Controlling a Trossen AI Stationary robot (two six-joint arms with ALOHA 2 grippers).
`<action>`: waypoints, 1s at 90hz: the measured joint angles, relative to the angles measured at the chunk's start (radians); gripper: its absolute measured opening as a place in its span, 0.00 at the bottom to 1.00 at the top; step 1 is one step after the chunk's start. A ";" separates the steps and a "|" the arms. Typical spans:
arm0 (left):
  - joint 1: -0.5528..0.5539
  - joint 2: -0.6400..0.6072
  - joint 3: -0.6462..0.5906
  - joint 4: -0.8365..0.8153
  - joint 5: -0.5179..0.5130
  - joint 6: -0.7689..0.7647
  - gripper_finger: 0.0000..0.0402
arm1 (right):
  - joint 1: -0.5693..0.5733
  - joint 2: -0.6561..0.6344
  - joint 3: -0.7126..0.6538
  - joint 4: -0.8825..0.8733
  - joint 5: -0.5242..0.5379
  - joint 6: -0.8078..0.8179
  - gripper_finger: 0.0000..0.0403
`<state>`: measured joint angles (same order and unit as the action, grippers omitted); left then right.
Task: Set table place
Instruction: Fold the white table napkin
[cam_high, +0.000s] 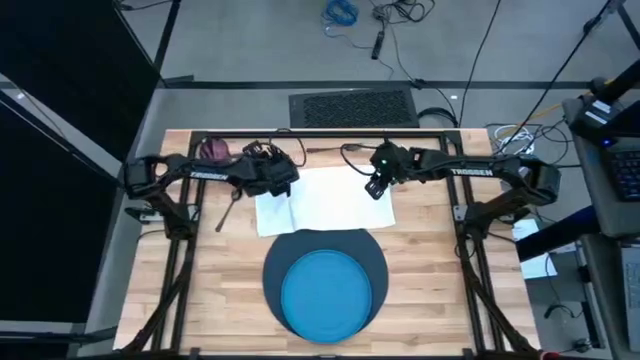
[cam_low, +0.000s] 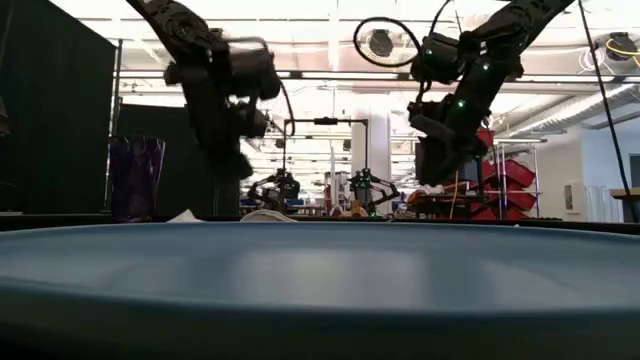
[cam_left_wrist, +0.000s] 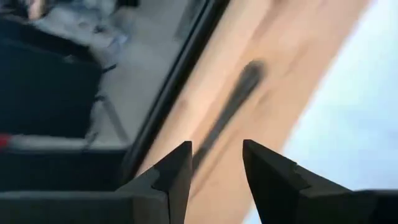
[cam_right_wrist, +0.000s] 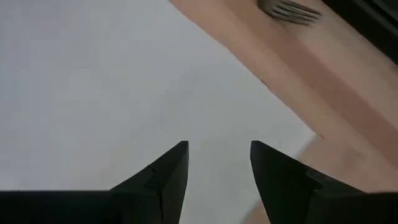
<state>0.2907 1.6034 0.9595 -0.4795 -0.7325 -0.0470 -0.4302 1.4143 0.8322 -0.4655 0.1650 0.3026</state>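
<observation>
The bright blue plate sits on the dark blue round mat at the table's near middle. Behind it the white napkin lies flat on the wood. My left gripper hangs open above the napkin's left far corner, over a blurred metal utensil lying on the table. My right gripper hangs open above the napkin's right part, touching nothing. A fork's tines show on the wood beyond the napkin. The purple cup stands at the far left.
A thin utensil lies on the wood left of the napkin. The black frame runs along the table's far edge. In the low view the plate's rim fills the foreground. Bare wood lies beside the mat.
</observation>
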 joint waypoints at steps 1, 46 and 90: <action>-0.003 -0.005 0.002 0.006 0.006 0.000 0.32 | 0.000 0.000 0.000 -0.007 0.000 0.005 0.40; -0.146 -0.350 0.013 0.032 0.053 -0.129 0.32 | 0.000 0.000 -0.142 0.021 -0.004 0.146 0.40; -0.221 -0.419 -0.063 0.077 -0.031 -0.182 0.32 | 0.000 0.000 -0.177 0.043 -0.004 0.158 0.40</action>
<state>0.0697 1.1839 0.8961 -0.4029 -0.7637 -0.2288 -0.4300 1.4147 0.6556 -0.4222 0.1612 0.4607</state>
